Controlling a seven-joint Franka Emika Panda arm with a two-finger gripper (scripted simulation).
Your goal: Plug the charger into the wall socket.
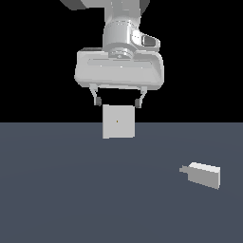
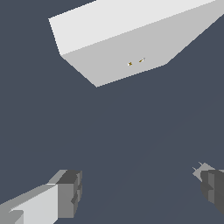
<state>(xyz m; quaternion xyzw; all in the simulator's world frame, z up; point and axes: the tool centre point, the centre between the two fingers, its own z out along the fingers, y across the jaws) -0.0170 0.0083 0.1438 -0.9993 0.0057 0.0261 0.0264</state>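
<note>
The wall socket (image 1: 118,121) is a flat white square plate standing upright on the dark floor, with a tiny yellowish dot at its centre. In the wrist view the wall socket (image 2: 127,39) looks like a pale slab with its small yellowish marks showing. My gripper (image 1: 117,101) hangs just above the plate's top edge, open, with nothing between its fingers (image 1: 97,101). The charger (image 1: 204,174) is a small white block lying on the floor toward the exterior view's right, well apart from the gripper. Its short prong stub points toward the exterior view's left. The gripper (image 2: 140,192) also shows in the wrist view with only bare floor between its two fingers.
The dark grey floor (image 1: 57,190) runs flat around both things. Behind it is black background. A small pale tip (image 2: 200,169) peeks out beside one finger in the wrist view. I cannot tell what it is.
</note>
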